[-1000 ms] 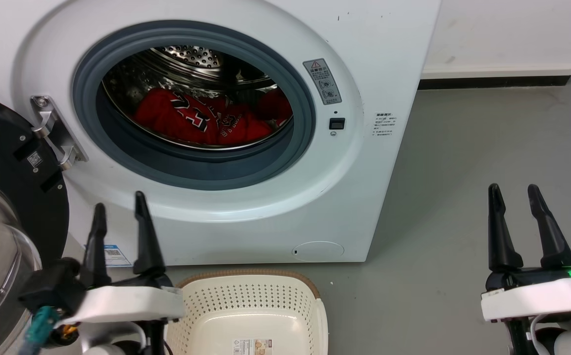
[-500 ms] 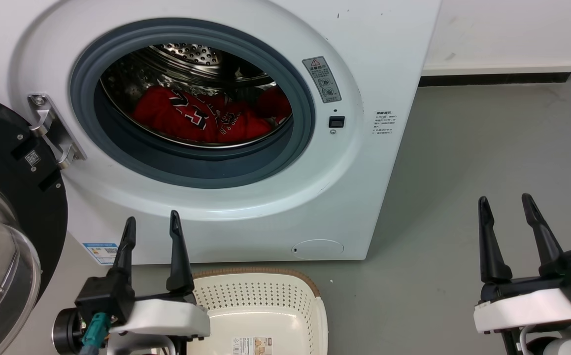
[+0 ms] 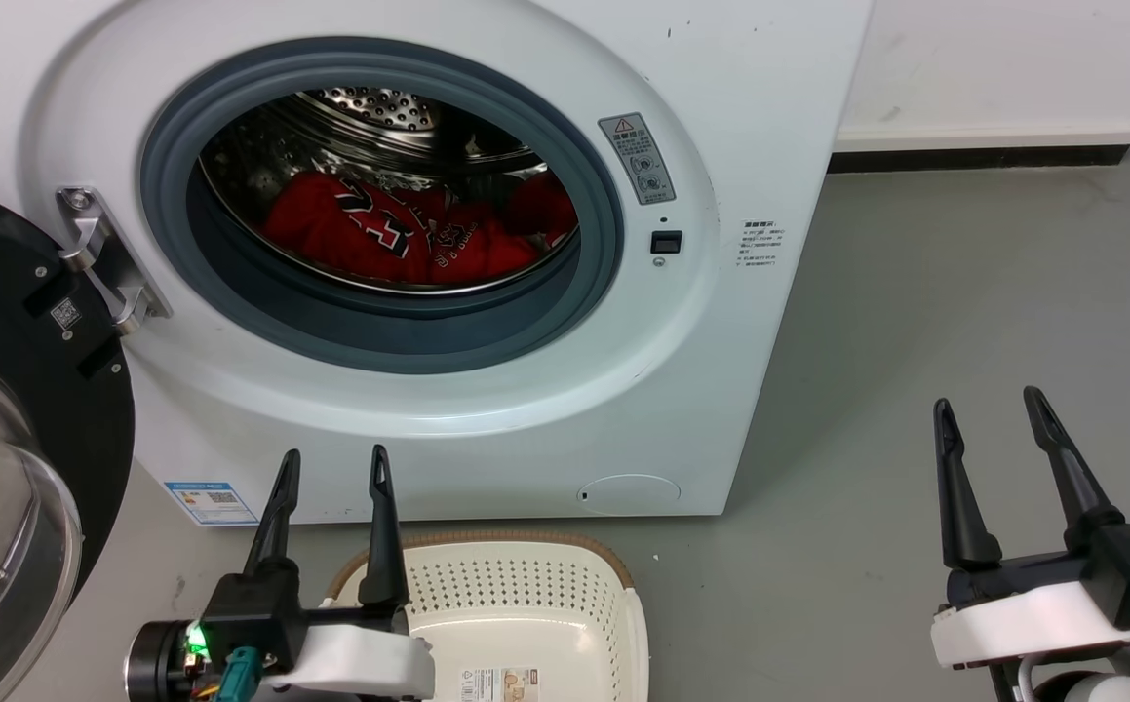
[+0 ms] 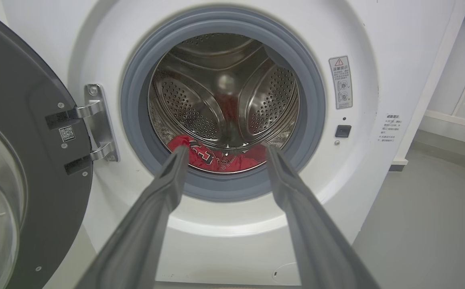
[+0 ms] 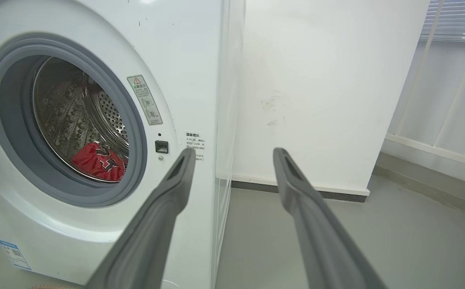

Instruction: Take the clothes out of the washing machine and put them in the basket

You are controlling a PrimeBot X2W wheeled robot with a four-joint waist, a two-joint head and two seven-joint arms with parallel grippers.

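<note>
Head camera first: my left end effector (image 3: 334, 451) has dropped and slid right since a second ago. It has left the door (image 3: 28, 390) side and now sits low, its right finger crossing the left rim of the basket (image 3: 526, 585). Its fingers are spread wide and hold nothing. My right end effector (image 3: 985, 397) has sunk a little and eased left, and it too is wide and bare, over grey floor (image 3: 915, 341) well clear of the washing machine (image 3: 487, 429). The clothes (image 3: 399, 234) have not stirred. The red heap lies in the bottom of the drum (image 3: 379, 107), its long axis left to right across the porthole, with the big number tilted. The basket stands mouth up just before the washer's foot, and its near end is cut off by the picture's edge.

Left wrist now: I'm looking straight into the porthole. My two fingers are parted and their tips frame the lower arc of the grey seal (image 4: 224, 188), with the clothes showing between them. The door is swung fully open at the left on its hinge (image 4: 98, 120), so the round mouth stands free.

Right wrist: the fingers are parted the same way, aimed at the washer's right front corner and the white wall (image 5: 316, 80) beyond. A red corner of the clothes shows in the drum at the left. Open floor runs to the right of the machine.
</note>
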